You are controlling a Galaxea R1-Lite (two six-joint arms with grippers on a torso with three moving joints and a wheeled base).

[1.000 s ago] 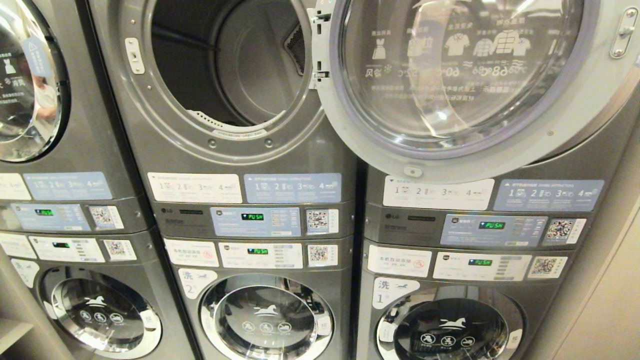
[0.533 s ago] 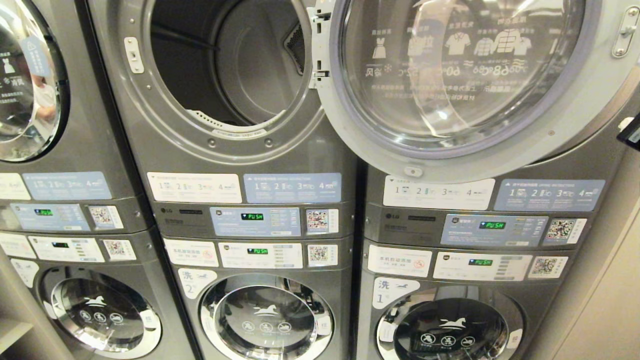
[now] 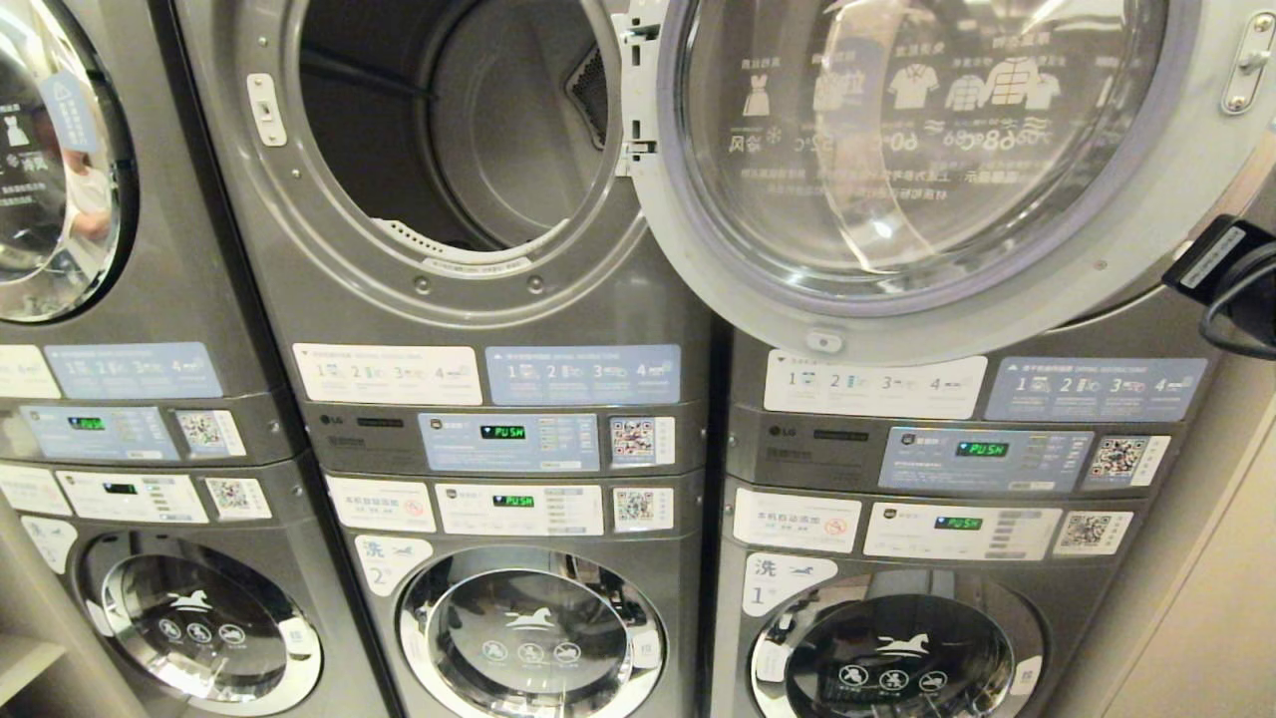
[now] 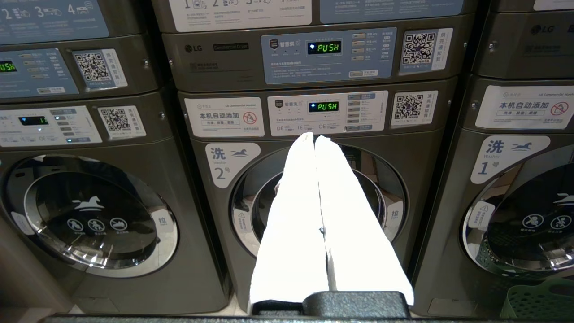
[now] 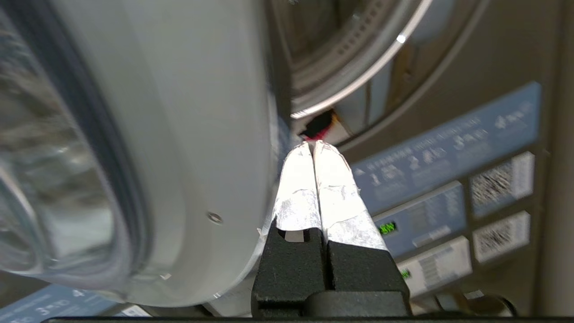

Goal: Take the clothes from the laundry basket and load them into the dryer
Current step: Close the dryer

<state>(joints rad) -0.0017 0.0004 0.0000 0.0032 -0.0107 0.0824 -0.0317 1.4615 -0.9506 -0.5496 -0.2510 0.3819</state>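
The round, grey-rimmed glass dryer door (image 3: 917, 160) stands swung wide beside the dark steel drum opening of the upper grey dryer (image 3: 449, 130), and no clothes show inside the drum. The right gripper (image 5: 314, 146), its foil-wrapped fingers (image 5: 332, 197) pressed together on nothing, sits just beside the door's outer rim; only its black wrist (image 3: 1221, 274) shows at that rim in the head view. The left gripper (image 4: 314, 137), white fingers together and empty, hangs well below the door, before the round washer window marked 2 (image 4: 318, 197). A corner of the green plastic laundry basket (image 4: 538, 303) sits low, far below the door
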